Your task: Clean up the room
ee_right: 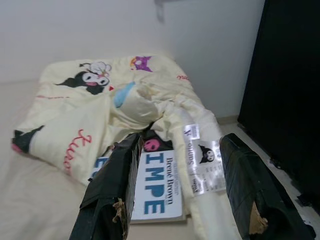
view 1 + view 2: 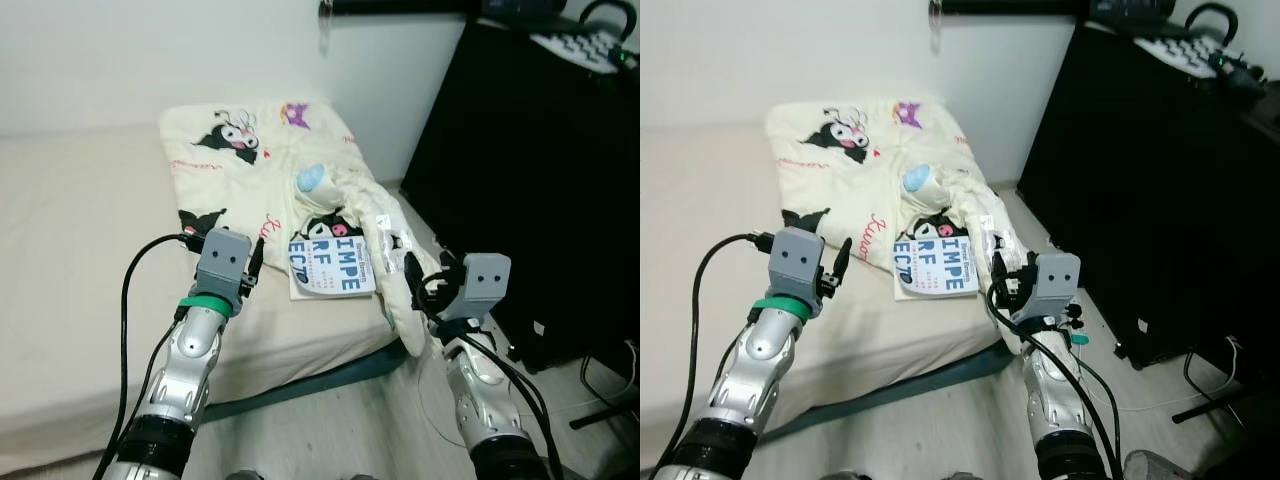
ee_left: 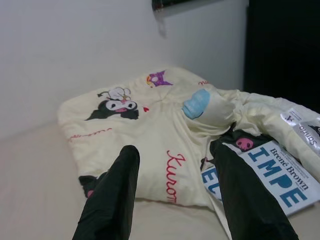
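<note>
A cream blanket [image 2: 250, 150] printed with black cartoon figures lies crumpled on the beige bed [image 2: 80, 230], and one end hangs over the bed's right edge. On it rests a white book [image 2: 330, 262] with big blue letters. A light blue and white lump [image 2: 310, 178] sits in the folds just behind the book. My left gripper [image 2: 255, 264] hovers open over the bed, left of the book, with nothing between its fingers [image 3: 112, 192]. My right gripper [image 2: 414, 280] is open beside the hanging blanket end, right of the book [image 1: 157, 187].
A tall black cabinet [image 2: 540, 180] stands close on the right with a keyboard [image 2: 585, 45] on top. Cables [image 2: 610, 390] trail on the floor at its foot. The bed's dark frame edge [image 2: 330, 375] runs in front of me, with a white wall behind.
</note>
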